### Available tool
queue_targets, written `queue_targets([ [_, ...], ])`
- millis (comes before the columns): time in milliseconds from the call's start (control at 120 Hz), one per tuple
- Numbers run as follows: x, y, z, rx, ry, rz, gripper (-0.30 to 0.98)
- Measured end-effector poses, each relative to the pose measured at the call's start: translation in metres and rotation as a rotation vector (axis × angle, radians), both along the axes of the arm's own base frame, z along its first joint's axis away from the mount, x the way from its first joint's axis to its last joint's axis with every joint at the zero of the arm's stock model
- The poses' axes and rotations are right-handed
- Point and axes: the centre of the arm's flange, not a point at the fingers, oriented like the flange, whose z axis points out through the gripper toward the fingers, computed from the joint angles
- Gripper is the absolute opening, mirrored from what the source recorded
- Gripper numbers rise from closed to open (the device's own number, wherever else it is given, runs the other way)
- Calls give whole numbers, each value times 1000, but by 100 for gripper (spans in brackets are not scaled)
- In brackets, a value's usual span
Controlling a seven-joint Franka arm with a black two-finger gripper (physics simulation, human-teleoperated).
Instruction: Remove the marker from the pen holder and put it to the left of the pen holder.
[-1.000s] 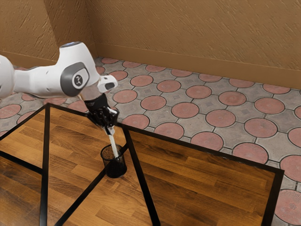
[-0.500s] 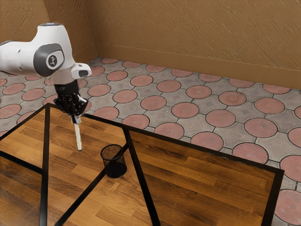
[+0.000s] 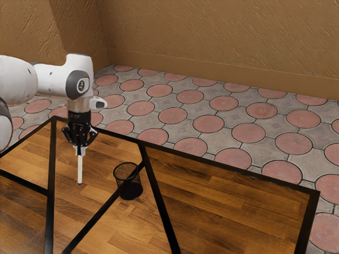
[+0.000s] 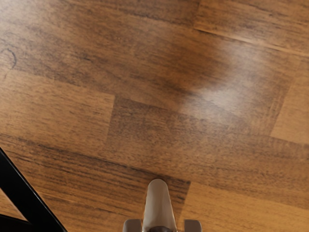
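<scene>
In the exterior view the gripper [image 3: 80, 147] was clamped on the upper end of the marker [image 3: 80, 169], which hung nearly upright, tip down, over the wooden table [image 3: 222, 209]. That grip left the lower length free, probably as suited drawing it out of the pen holder [image 3: 130, 189], and it would let the tip meet the wood first. The holder stood upright and without the marker, which was well apart from it on the exterior view's left, presumably because that was the side meant for setting down. Whether the tip touched the table could not be told. In the wrist view the finger pads [image 4: 192, 225] stood on either side of the marker's pale body, a pinch from two sides that kept it in line with the hand. A black strip [image 4: 21, 193] crossed the wood nearby. Laying it down likely called for a tilt; released upright, it could topple and roll.
</scene>
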Motion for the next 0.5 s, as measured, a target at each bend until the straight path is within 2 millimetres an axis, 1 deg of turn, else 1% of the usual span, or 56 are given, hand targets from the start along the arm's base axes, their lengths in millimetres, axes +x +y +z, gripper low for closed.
queue_targets([
  [42,4,1,-6,-5,8,1,-10],
  [133,5,4,-12,-18,20,5,-9],
  [283,5,2,-17,-58,29,-2,23],
  [358,10,0,-24,-71,32,-8,35],
  [383,12,0,-26,-76,33,-10,36],
  [433,14,-1,-30,-84,34,-13,34],
  [500,24,-3,-33,-88,22,-20,30],
])
